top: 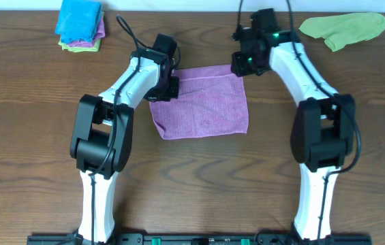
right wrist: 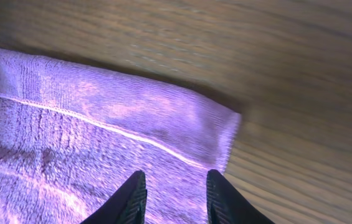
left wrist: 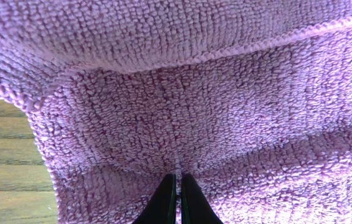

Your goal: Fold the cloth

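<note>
Two tools meet the cloth (top: 202,102) along its side nearest the tabletop's (top: 42,102) far edge, the grasping step. The left tool (left wrist: 176,179) is pinched shut on it; the right tool (right wrist: 176,175) stands parted over a corner. Next, probably: close right, lift, fold nearward.

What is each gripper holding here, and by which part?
The left gripper is shut on the cloth, pinching it near its far left corner. The right gripper straddles the far right corner, jaws apart, holding nothing yet.
</note>
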`<state>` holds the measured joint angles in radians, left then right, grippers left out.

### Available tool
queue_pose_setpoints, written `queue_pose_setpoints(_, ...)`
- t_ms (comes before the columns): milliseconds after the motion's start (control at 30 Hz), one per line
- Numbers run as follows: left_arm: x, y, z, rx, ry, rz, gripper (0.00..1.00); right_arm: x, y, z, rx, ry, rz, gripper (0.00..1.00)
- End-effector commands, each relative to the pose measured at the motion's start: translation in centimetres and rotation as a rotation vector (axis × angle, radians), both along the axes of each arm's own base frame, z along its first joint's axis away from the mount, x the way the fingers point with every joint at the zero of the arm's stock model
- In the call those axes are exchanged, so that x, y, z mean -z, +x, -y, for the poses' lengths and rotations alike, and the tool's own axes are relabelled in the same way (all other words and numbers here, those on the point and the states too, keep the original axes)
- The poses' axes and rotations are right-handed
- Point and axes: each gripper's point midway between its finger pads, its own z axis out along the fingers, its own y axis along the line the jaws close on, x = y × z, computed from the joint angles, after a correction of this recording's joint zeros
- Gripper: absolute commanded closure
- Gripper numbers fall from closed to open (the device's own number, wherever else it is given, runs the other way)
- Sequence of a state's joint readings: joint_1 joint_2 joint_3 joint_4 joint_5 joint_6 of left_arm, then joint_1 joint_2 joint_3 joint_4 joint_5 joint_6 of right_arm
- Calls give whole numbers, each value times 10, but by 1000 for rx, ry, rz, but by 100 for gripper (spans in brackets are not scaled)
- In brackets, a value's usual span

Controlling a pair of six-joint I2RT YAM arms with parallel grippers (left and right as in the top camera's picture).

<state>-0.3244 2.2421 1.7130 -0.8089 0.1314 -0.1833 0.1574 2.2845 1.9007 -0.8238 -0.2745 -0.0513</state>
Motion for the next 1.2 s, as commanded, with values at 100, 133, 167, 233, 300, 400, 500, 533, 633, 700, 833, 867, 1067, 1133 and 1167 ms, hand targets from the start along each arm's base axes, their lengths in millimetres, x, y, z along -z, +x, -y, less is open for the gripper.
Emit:
queue_pose_setpoints(100,-11,1,-2,0,-6,22,94,-1,-3,16,36,130,-53,64)
queue_pose_setpoints(133,-11,1,-1,0,-7,23,94,0,-4,15,34,136,-58,64)
queue_pose_setpoints(167,-11,1,-1,1,-7,23,94,2,-5,14,34,138,-64,65)
queue_pose_setpoints(233,-11,2,-1,0,-8,26,94,5,-8,14,33,137,-73,64)
queue_pose_setpoints(300,-11,3,-1,0,-8,27,94,12,-11,10,34,155,-95,64)
queue_pose_setpoints(400,-11,3,-1,1,-9,28,94,23,-14,5,37,211,-136,65)
queue_pose_setpoints(500,-11,3,-1,1,-8,28,94,28,-14,1,45,252,-154,67)
queue_pose_setpoints(533,-11,3,-1,1,-8,28,94,29,-13,0,43,255,-153,66)
queue_pose_setpoints(633,-11,3,-1,1,-9,29,94,29,-12,0,43,251,-145,64)
queue_pose_setpoints(700,-11,3,-1,0,-9,29,94,30,-9,2,50,242,-137,64)
queue_pose_setpoints(833,-11,3,-1,0,-9,30,94,29,-5,3,65,237,-121,63)
queue_pose_setpoints(867,-11,3,-1,0,-9,30,94,29,-3,4,71,237,-118,64)
queue_pose_setpoints(1067,-11,4,-1,0,-10,32,94,41,-2,0,96,266,-145,65)
queue_pose_setpoints(1133,-11,4,-1,0,-10,32,94,47,-3,-1,101,272,-159,67)
queue_pose_setpoints(1167,-11,4,-1,0,-10,32,94,48,-3,-1,104,276,-163,67)
